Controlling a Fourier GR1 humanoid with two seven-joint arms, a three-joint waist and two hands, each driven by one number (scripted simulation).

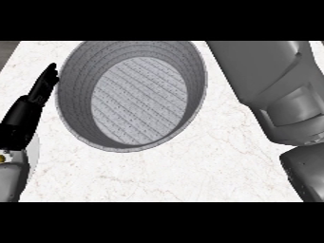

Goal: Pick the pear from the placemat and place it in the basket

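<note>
Grey woven basket [133, 95] is sitting on the white marble table [214, 161], and nothing is lying inside it. My left hand [31, 109] is resting open beside its left rim, fingers straight. My right forearm [283, 90] is crossing the right side; its hand, the pear and the placemat are showing nowhere. I judge I am reaching or carrying; next comes lowering the pear into the basket.

Grey woven-look basket [77, 90] w/ fine dotted texture; counter [192, 166] white marble, faint veins; left hand [24, 116] black.
</note>
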